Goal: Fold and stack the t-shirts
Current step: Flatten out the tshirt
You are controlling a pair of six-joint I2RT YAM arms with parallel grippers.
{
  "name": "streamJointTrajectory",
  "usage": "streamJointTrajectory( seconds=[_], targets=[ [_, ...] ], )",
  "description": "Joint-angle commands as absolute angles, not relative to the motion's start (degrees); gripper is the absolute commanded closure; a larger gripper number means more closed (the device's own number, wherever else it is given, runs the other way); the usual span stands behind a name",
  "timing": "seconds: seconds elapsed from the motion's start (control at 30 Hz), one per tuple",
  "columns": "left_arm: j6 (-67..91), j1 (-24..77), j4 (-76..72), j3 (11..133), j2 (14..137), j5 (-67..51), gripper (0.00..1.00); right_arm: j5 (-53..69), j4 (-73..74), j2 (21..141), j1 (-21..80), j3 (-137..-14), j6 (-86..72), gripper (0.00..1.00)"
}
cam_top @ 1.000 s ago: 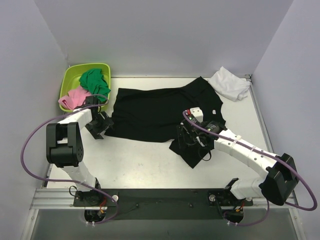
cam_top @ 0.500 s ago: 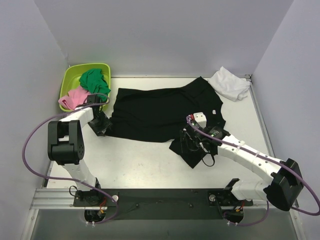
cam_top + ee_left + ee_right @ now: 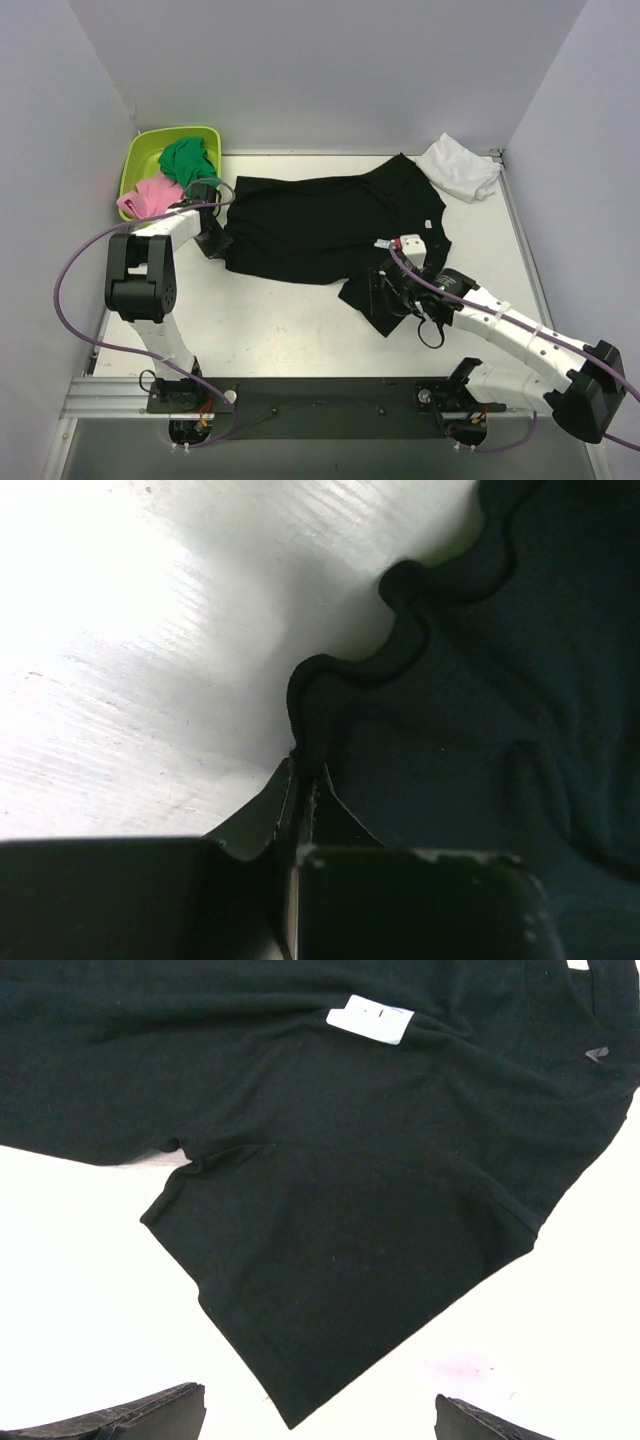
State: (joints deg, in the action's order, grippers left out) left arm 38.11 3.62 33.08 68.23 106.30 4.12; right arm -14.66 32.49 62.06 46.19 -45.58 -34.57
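The black t-shirt [image 3: 320, 222] lies spread flat across the middle of the table, its small white neck label [image 3: 370, 1018] showing. My left gripper [image 3: 214, 238] is at its left edge, shut on a wavy fold of the hem [image 3: 300, 772]. One sleeve [image 3: 350, 1260] lies flat toward the near side. Just short of its tip, my right gripper [image 3: 384, 294] hovers open, with only the two fingertips [image 3: 120, 1420] showing at the bottom of the wrist view and nothing between them. The white t-shirt [image 3: 460, 168] lies crumpled at the back right corner.
A lime-green tub [image 3: 146, 160] holding a green cloth [image 3: 190, 160] and a pink cloth [image 3: 148, 195] stands at the back left, close behind my left arm. Bare table [image 3: 280, 320] lies in front of the shirt. Walls close the back and sides.
My left gripper slid back and right to the shirt's left hem and shut on it. My right arm drew back toward the near edge, still open.
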Motion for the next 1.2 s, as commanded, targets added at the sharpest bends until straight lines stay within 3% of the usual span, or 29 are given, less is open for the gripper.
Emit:
streamJointTrajectory(
  seconds=[0.0, 0.47, 0.7, 0.97, 1.17],
  targets=[
    [39.3, 4.7, 30.6, 66.6, 109.3, 4.3, 1.0, -16.1, 35.6, 60.0, 47.2, -43.7, -37.7, 0.01],
    [42.4, 4.1, 28.6, 60.4, 98.3, 1.7, 1.0, -5.4, 25.1, 60.6, 48.3, -30.1, -45.2, 0.07],
    [42.5, 3.7, 27.7, 59.2, 97.6, 0.6, 1.0, -6.4, 20.1, 66.2, 50.5, -29.3, -47.4, 0.12],
    [41.2, 3.0, 28.0, 58.4, 96.5, 0.4, 1.0, -12.3, 17.8, 66.7, 50.6, -27.4, -51.8, 0.32],
    [40.7, 2.4, 28.5, 58.7, 95.5, 0.3, 1.0, -15.6, 16.9, 67.0, 50.5, -24.6, -56.7, 0.37]
  ],
)
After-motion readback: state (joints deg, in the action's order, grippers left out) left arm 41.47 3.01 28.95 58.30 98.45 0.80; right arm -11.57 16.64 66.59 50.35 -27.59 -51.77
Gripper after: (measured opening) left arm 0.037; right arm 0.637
